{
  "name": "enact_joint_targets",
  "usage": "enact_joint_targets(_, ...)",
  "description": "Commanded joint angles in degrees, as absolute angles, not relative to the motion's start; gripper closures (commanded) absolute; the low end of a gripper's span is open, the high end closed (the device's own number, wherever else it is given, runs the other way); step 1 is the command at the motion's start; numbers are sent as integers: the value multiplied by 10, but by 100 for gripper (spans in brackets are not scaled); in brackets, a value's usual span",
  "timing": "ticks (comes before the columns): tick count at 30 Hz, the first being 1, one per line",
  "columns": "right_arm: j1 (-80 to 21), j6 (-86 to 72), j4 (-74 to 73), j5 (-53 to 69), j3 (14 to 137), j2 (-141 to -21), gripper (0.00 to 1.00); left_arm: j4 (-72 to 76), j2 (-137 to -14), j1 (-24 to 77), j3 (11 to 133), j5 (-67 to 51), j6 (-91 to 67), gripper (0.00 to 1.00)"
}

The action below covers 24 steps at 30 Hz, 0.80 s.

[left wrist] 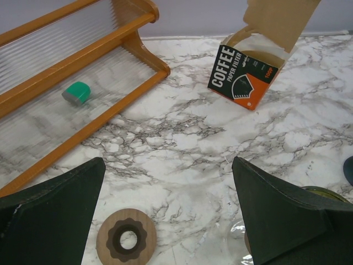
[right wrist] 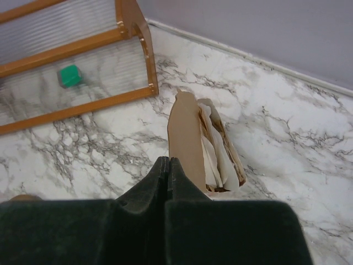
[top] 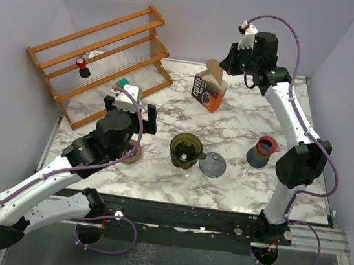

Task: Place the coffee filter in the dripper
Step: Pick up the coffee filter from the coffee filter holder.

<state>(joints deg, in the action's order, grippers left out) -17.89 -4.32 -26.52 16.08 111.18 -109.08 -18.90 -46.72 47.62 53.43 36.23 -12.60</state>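
Hovering over coffee filter box (right wrist: 212,157), right pincer (right wrist: 168,162) clenched, apparently empty; left pincer (left wrist: 168,163) released. You risk toppling box reaching in.

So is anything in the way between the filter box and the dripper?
Nothing visible is. Only bare table lies between the filter box and the green dripper. The grey disc sits beside the dripper, off that path.
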Motion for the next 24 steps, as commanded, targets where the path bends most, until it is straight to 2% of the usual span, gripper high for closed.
enact_joint_targets(1, -177, -49, -256, 196, 1111, -1050, 99, -179, -461, 473, 527, 348, -127, 1)
enact_joint_targets(12, -181, -89, -230, 261, 1070, -982, 99, -179, -472, 471, 531, 319, -142, 1)
enact_joint_targets(24, -211, -202, -108, 384, 932, -839, 99, -154, -502, 469, 573, 185, -238, 1)
